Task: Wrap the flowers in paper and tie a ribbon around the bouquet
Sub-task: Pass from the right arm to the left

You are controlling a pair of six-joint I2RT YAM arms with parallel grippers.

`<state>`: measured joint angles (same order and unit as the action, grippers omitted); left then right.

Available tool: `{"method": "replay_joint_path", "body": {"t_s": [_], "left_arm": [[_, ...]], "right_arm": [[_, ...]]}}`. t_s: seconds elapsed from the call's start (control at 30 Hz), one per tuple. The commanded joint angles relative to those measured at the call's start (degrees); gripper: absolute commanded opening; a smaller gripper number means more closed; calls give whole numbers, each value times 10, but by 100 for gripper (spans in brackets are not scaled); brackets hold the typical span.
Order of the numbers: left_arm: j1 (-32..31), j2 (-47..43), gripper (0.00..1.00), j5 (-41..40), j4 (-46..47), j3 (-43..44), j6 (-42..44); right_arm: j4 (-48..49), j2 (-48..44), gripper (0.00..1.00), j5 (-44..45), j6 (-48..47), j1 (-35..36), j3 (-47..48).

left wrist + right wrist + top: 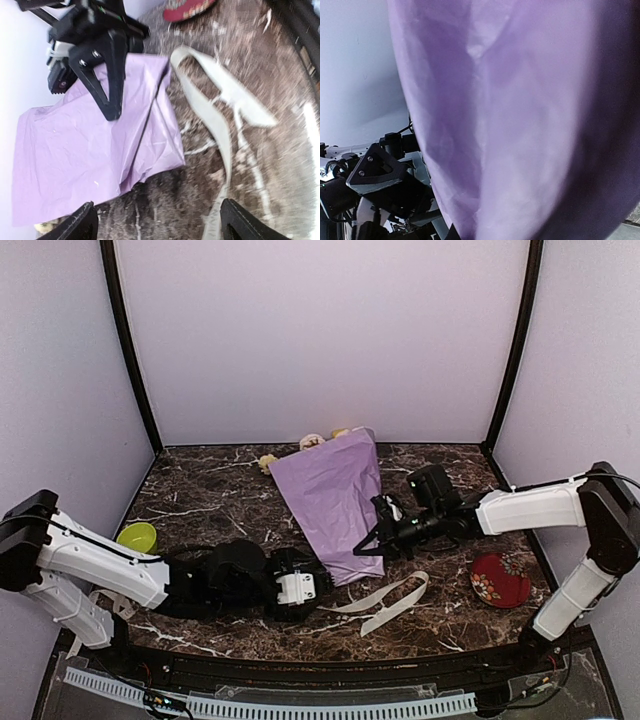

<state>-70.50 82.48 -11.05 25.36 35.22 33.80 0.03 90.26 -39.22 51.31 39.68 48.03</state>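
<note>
The lilac paper lies folded over the flowers; only a few pale blooms show past its far end. My right gripper is shut on the paper's right edge near the narrow end. In the left wrist view its dark fingers pinch a fold of the paper. The paper fills the right wrist view and hides the jaws there. My left gripper stands open just off the paper's near tip, its jaws wide apart over bare marble. The cream ribbon lies loose at its right, and the same ribbon runs beside the paper.
A red patterned plate sits at the right under the right arm. A green bowl stands at the far left beside the left arm. White walls close in the dark marble table on three sides.
</note>
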Motion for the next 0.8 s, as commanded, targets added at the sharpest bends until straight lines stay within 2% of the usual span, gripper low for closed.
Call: {"method": "replay_joint_path", "body": {"t_s": [0.0,0.17,0.27,0.33,0.43,0.53,0.67,0.7,0.77], "left_arm": [[6,74,86,-72,108,24,132],[6,151,83,-111,211,56,196],[6,171,78,-93,197,75,183],[6,177,70,-88,203,76,173],[5,172,50,-77,204,77,151],[5,160,35,-36,160,79,126],[5,156,6,-37,133,74,110],[5,154,1,-38,129,71,106],[5,153,0,-38,122,66,99]], "right_arm": [[60,6,0,-11,10,0,-8],[66,6,0,-8,16,0,-19],[80,6,0,-9,24,1,-29],[87,6,0,-11,27,2,-32],[92,28,0,-10,27,3,-30],[95,35,0,-10,28,2,-26],[79,38,0,-8,17,2,-18],[70,37,2,-4,9,2,-15],[23,30,10,21,-18,2,-6]]}}
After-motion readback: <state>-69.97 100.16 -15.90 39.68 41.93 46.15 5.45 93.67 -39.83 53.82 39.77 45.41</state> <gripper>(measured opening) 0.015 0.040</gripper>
